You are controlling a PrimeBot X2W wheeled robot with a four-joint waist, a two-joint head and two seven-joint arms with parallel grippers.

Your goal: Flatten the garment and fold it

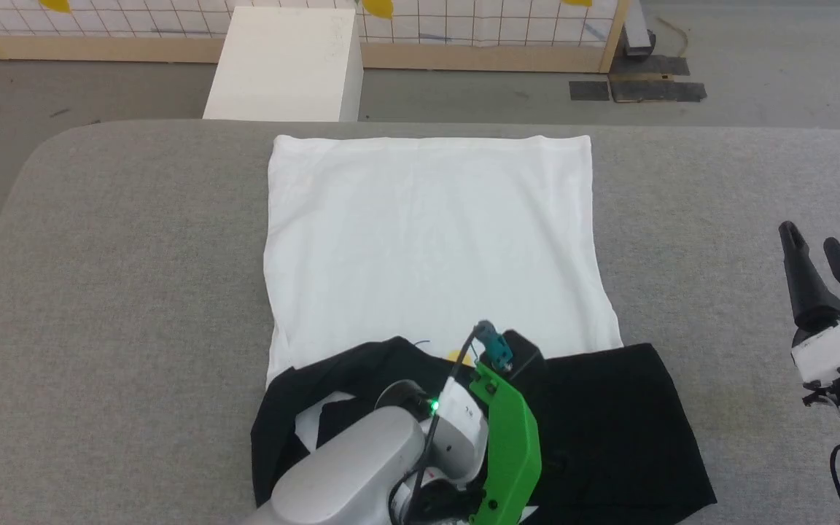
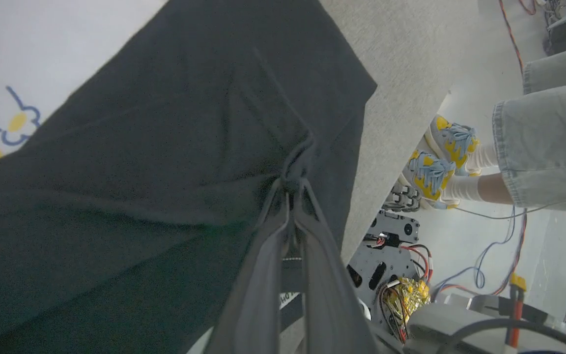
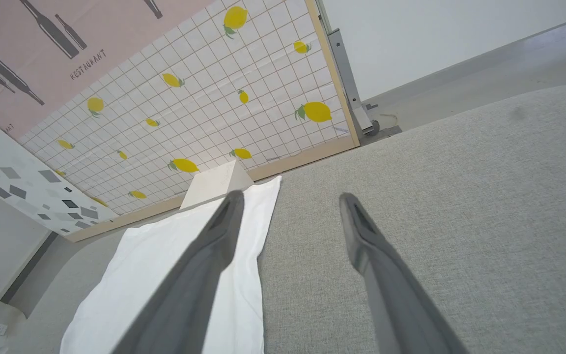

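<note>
The soft raglan T-shirt with white body and black sleeves (image 1: 427,248) is laid on the grey fabric-covered table (image 1: 99,292). In the head view its white hem is turned toward twelve o'clock and its black sleeves toward six o'clock. A fold of black sleeve cloth is pinched between the closed fingers of the left gripper (image 2: 293,189). The right gripper (image 1: 810,237) is held at three o'clock, well apart from the T-shirt, with its fingers spread wide and nothing between them.
</note>
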